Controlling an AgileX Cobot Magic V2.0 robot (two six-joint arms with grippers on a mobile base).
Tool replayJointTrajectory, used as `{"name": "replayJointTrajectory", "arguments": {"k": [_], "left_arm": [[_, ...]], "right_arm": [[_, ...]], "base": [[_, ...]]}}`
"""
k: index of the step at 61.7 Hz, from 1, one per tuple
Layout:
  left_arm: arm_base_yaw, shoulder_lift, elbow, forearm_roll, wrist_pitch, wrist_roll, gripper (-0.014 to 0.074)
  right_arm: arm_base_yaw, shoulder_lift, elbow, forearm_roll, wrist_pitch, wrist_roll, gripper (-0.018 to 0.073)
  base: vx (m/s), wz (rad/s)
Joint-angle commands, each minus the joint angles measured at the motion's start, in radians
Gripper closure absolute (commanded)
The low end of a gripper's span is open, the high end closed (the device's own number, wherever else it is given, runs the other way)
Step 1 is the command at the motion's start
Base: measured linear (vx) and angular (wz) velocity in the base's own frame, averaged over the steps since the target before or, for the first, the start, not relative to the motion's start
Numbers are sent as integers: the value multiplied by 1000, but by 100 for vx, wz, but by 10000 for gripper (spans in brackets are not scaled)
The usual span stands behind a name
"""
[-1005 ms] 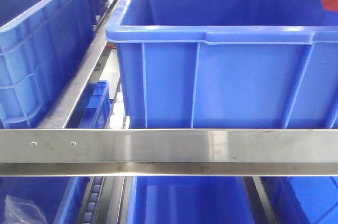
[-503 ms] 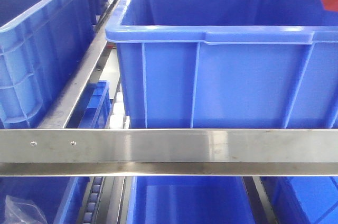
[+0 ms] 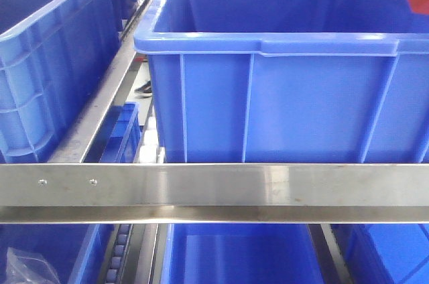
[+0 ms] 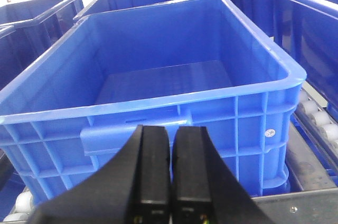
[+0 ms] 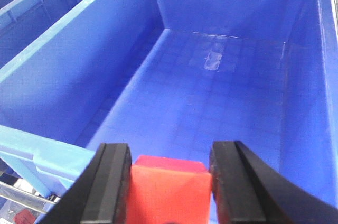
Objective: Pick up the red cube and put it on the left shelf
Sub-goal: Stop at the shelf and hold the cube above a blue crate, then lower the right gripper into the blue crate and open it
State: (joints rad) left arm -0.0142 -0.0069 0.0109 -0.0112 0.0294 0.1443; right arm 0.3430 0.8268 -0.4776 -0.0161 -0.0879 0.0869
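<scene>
While the left claw [image 4: 170, 182] sits closed, the right claw [image 5: 169, 182] grips a matte red cube [image 5: 170, 189].

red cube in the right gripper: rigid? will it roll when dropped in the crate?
The red cube probably stays rigid: its faces look flat and unbulged between the right gripper fingers. Flat sides suggest it should settle, not roll, on the blue crate floor.

Left gripper [image 4: 169, 174] jaws pressed together, empty; right gripper [image 5: 170, 182] jaws clamping red cube [image 5: 170, 186]
</scene>
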Motion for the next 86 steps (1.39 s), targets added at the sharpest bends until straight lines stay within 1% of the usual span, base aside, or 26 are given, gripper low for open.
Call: {"name": "replayJointTrajectory", "arguments": {"k": [1,9,19,33,44,53,57,63,66,69,75,77,78,81,86], "left_arm": [[-7,0,22,-5,-90,1,491],[-7,0,22,-5,-90,1,491],[-7,0,22,-5,-90,1,491],[-7,0,22,-5,-90,1,491],[-7,0,22,-5,-90,1,491],[-7,0,22,-5,-90,1,491],[-7,0,22,-5,-90,1,491],[-7,0,22,-5,-90,1,491],[-7,0,22,-5,-90,1,491],[-7,0,22,-5,-90,1,491],[-7,0,22,-5,-90,1,491],[-7,0,22,-5,-90,1,491],[-7,0,22,-5,-90,1,491],[-7,0,22,-5,-90,1,491],[-7,0,22,-5,-90,1,491]], "right_arm": [[-6,-11,-29,-1,-95,-1,501],[-6,0,-45,-2,-106,-1,501],[-6,91,-135,-2,-86,-2,501],[-6,335,-319,-2,-86,-2,501],[-6,548,-500,-2,-87,-2,501],[-6,679,-609,-2,-83,-2,501],[-6,718,-645,-2,-62,-2,501],[-6,753,-702,-9,16,-3,491],[-6,760,-719,-31,40,-3,447],[-6,765,-727,-50,49,-3,363],[-6,765,-732,-64,50,-3,94],[-6,765,-732,-64,48,-3,36],[-6,765,-732,-64,48,-3,-18],[-6,765,-732,-64,48,-3,-36],[-6,765,-732,-64,48,-3,-34]], "base": [[0,0],[0,0],[0,0],[0,0],[0,0],[0,0],[0,0],[0,0],[3,-19],[4,-24],[0,0],[0,0],[0,0],[0,0],[-5,27]]}}
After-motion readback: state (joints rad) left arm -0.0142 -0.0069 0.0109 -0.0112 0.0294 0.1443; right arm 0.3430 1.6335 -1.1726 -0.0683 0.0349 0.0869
